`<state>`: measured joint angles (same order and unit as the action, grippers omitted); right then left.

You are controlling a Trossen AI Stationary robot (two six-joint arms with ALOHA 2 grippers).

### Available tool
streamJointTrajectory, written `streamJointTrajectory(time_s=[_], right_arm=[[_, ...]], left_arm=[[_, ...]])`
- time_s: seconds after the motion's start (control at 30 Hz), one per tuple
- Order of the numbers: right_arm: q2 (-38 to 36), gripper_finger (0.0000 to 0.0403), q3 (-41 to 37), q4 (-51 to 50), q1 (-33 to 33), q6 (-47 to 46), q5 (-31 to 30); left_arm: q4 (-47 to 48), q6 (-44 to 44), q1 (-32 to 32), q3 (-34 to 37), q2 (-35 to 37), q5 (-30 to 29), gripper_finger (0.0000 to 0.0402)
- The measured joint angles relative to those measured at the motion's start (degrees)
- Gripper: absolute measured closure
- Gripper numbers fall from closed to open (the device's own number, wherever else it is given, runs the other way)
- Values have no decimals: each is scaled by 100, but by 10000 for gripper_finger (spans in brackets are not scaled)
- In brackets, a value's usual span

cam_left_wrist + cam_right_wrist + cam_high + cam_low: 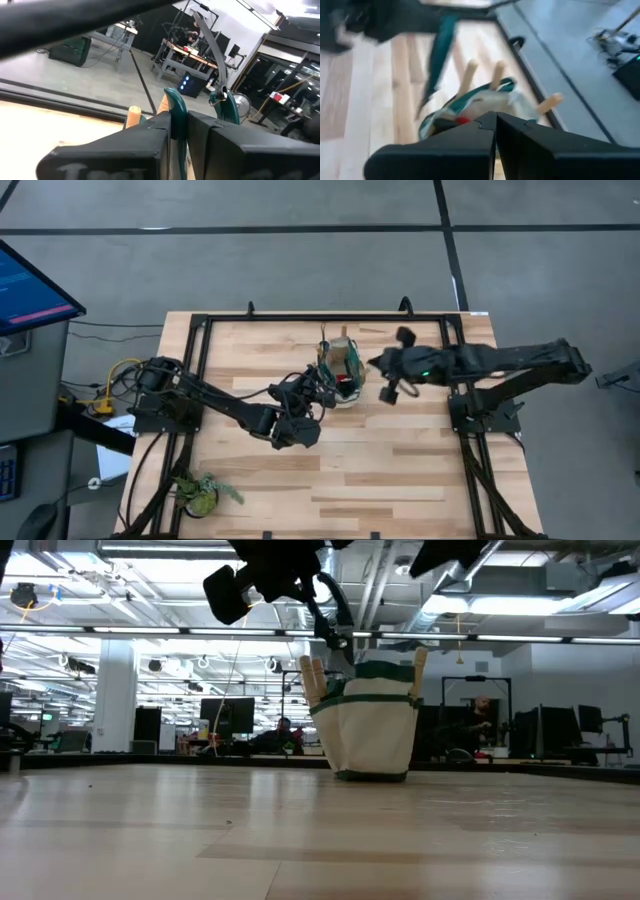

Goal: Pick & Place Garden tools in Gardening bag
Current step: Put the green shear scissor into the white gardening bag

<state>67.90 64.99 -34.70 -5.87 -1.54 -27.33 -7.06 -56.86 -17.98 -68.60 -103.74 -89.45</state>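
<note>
High view showed your left claw [322,385] beside the round cream fabric bag with green trim [341,369] mid-tabletop [400,470]; it pinched a thin dark hooked tool [212,47]. Right claw [385,365] was pressed together, empty.

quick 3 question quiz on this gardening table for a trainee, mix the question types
1. True or false: the gardening bag lies tipped on its side.
2. Which gripper holds the thin teal-handled hooked tool? A) left gripper B) right gripper
3. Fill in: the leafy green plant clump sits near the table's front ____ corner in the high view.

Key: 1 false, it stands upright with wooden handles sticking out. 2 A. 3 left.
</note>
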Motion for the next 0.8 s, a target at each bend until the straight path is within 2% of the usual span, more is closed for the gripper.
streamJointTrajectory(time_s=[0.23, 0.37, 0.5, 0.7, 0.8], right_arm=[[-784, 403, 0, -241, 4, -4, -466], [-1028, 403, 0, -533, 0, -16, -604], [-1142, 403, -1, -810, 2, -187, -625], [-1188, 403, 0, -918, 2, -200, -625], [-1191, 403, 0, -924, 2, -147, -623]], left_arm=[[-428, 4, -50, -4, -345, -4, 387], [-936, 5, -16, -2, -649, -2, 387], [-1088, 98, 0, -2, -632, -16, 387], [-1151, 1033, 32, -92, -422, -81, 387], [-1187, 1142, 124, -109, -427, -70, 387]])
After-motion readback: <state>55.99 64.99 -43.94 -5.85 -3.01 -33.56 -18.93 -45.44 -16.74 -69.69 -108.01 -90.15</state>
